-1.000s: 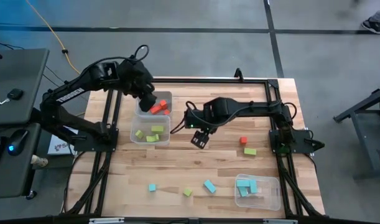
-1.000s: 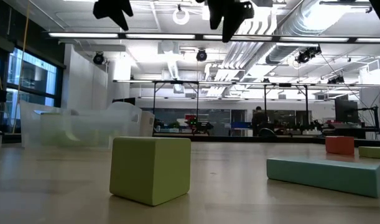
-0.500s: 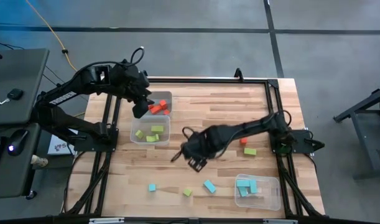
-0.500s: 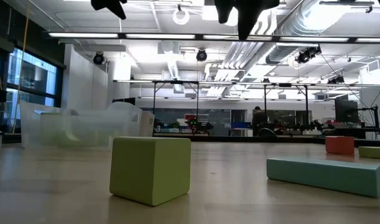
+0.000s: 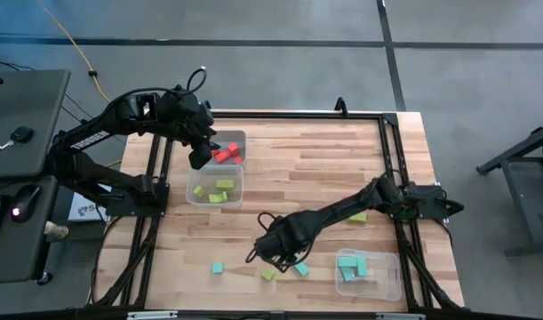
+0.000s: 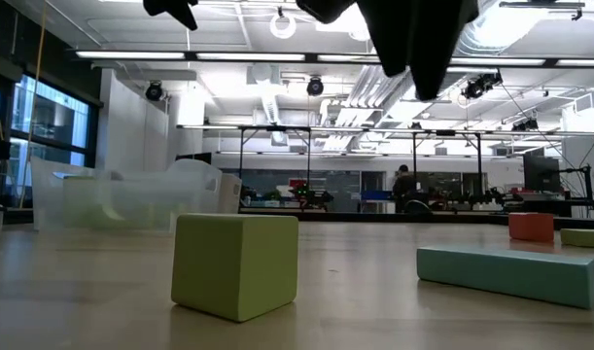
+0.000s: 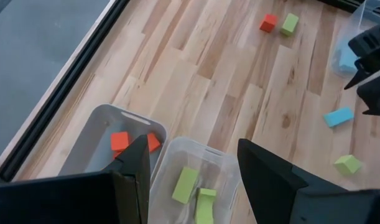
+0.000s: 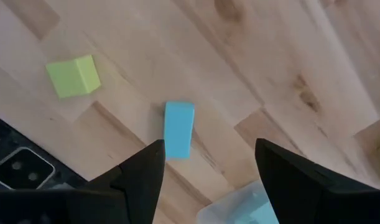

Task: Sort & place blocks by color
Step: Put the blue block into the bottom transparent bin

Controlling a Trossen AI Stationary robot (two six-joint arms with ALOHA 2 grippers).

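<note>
Teal bar (image 8: 178, 130) below right gripper (image 8: 205, 165), fingers (image 8: 143, 171) spread

Blocks: loose on the counter (image 5: 307, 169) lie a teal bar (image 5: 300, 268), a lime cube (image 5: 267, 276), a teal cube (image 5: 217, 268), a red cube (image 7: 268, 23) and a lime bar (image 5: 358, 216); the remainder sit sorted in tubs.
</note>
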